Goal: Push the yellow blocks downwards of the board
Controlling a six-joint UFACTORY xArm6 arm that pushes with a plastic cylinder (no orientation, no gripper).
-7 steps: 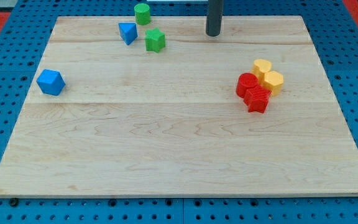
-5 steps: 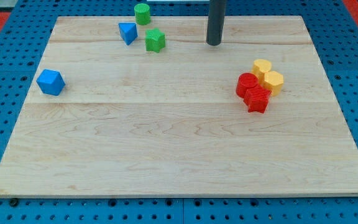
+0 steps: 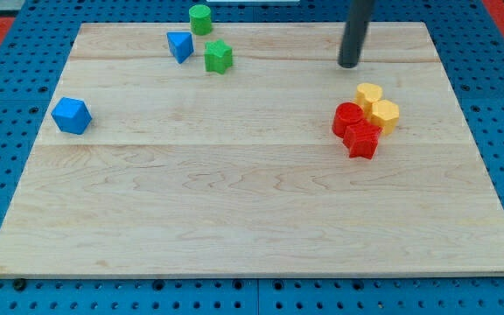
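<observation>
worktop: a pale wooden board (image 3: 252, 201) on a blue pegboard; most of its lower half carries no blocks.
rod: a straight dark rod comes in from the view's top, right of centre; my tip (image 3: 349, 65) rests on the worktop near the top edge.
pincer: there is none on this arm, so no wide or narrow state can be told; only the rod's end does the pushing.
cluster: four blocks packed together at the view's right, two yellow above and to the right, two red below and to the left.
yellow heart-shaped block (image 3: 369, 95): upper one of the pair, touching the other yellow block.
yellow hexagonal block (image 3: 385, 115): just below and right of the first, against the red blocks.
red round block (image 3: 348, 118): left of the yellow pair, touching them.
red block (image 3: 362, 140): lowest of the cluster, shape unclear.
key relation: the yellow blocks lie just below my tip and a little to the view's right, near but apart.
judgement: a downward push would need my tip slightly further right, or the red blocks may be carried along.
others: blue block (image 3: 71, 115) far left; blue block (image 3: 179, 45), green cylinder (image 3: 200, 18) and green star-like block (image 3: 219, 57) at the top left, well apart.
</observation>
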